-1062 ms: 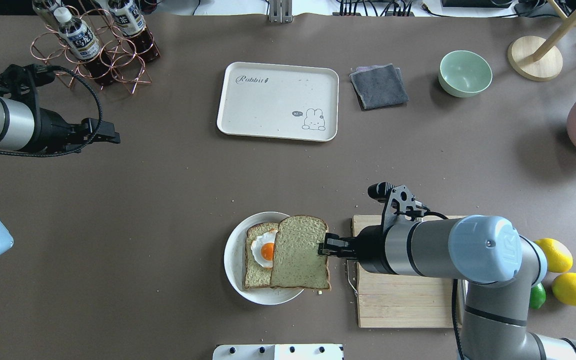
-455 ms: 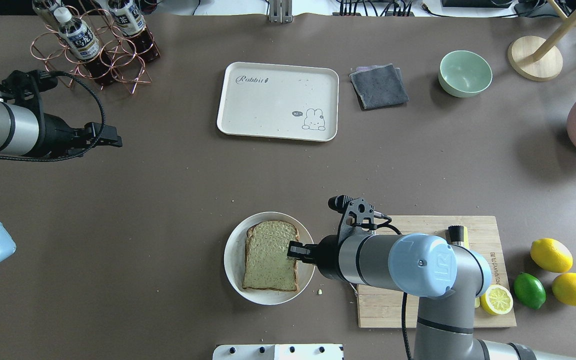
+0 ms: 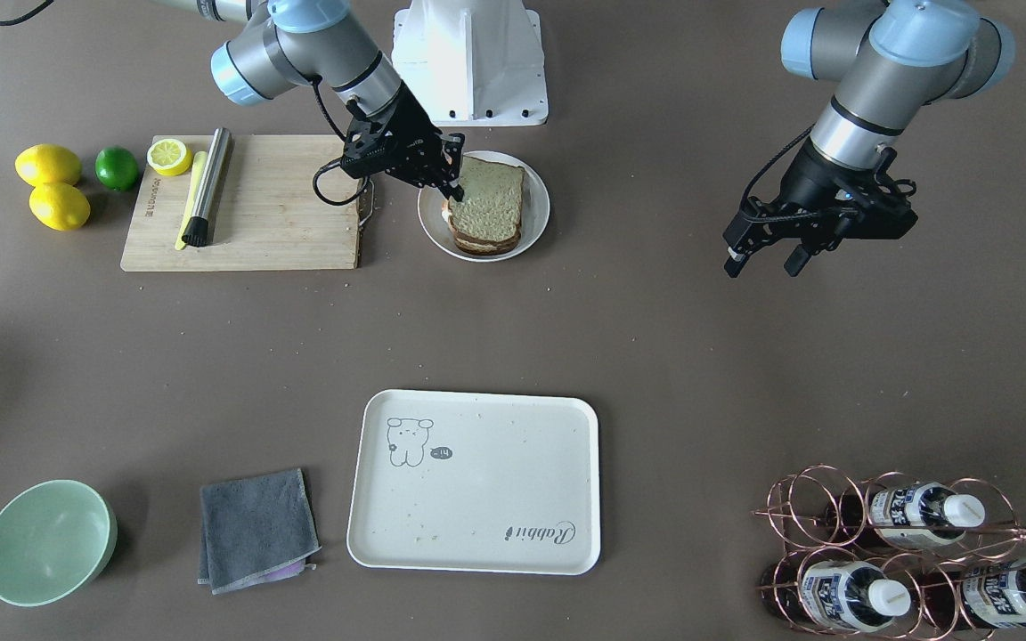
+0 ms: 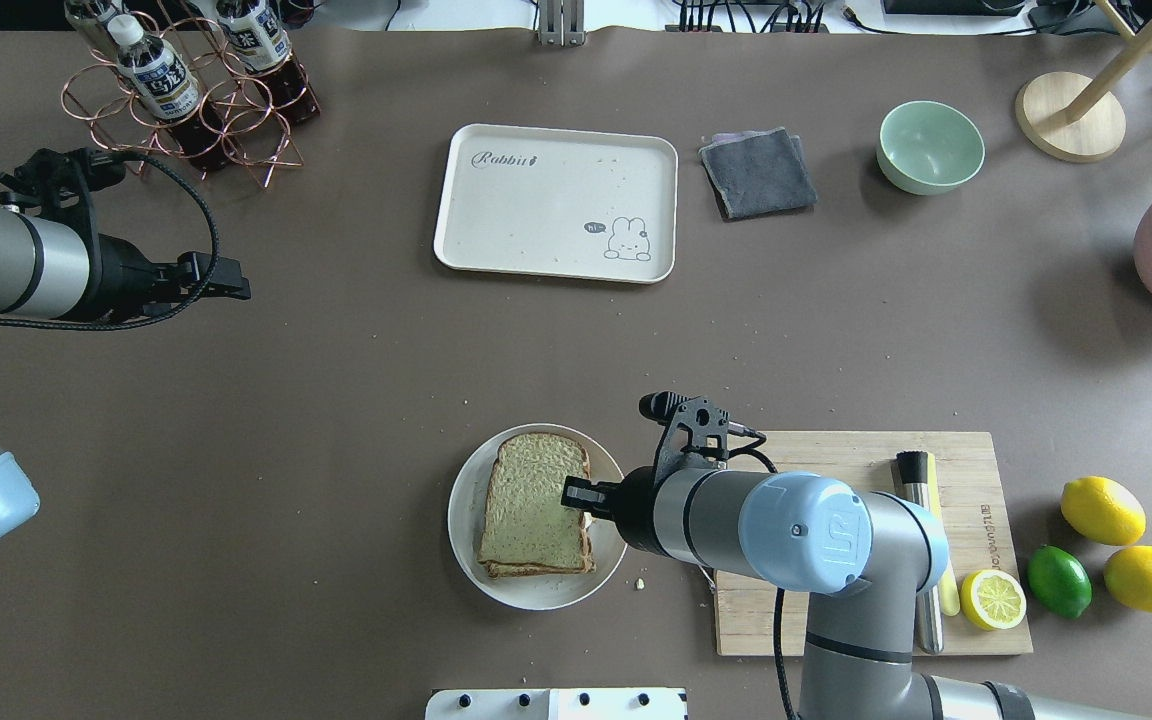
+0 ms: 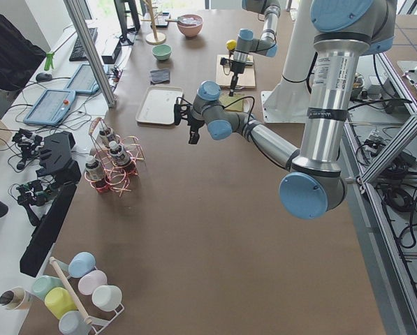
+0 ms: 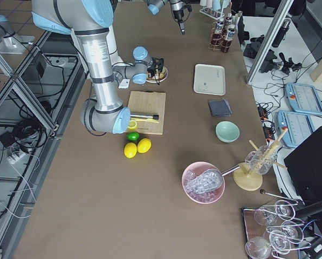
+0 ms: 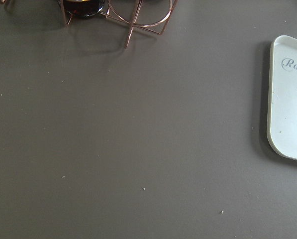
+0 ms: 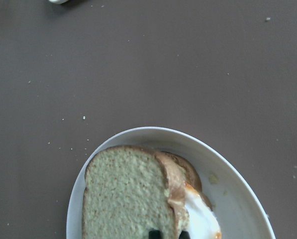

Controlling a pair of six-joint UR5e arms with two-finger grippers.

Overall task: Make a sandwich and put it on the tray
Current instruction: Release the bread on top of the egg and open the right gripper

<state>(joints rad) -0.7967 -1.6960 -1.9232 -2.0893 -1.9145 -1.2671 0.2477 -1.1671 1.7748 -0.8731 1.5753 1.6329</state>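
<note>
The sandwich [image 4: 534,500] lies on a small round white plate [image 4: 461,520] at the table's near middle: a top bread slice covers the lower slice and the egg. In the right wrist view the top slice [image 8: 123,194] sits slightly off, and egg white [image 8: 200,219] shows at its edge. My right gripper [image 4: 576,493] is shut on the top slice's right edge; it also shows in the front view [image 3: 452,189]. The cream tray [image 4: 556,200] with "Rabbit" script lies bare at the far middle. My left gripper [image 3: 758,258] is open and empty, far off at the left.
A wooden cutting board [image 4: 836,600] with a steel tool [image 4: 921,560] and a lemon half [image 4: 993,598] lies right of the plate. Lemons [image 4: 1101,508] and a lime [image 4: 1058,580] lie beyond it. A grey cloth [image 4: 758,172], green bowl [image 4: 930,146] and bottle rack [image 4: 186,90] stand at the back.
My right gripper has carried the top slice leftward from the plate's right side over the egg and lower slice, where it now rests. The left arm shifted slightly.
</note>
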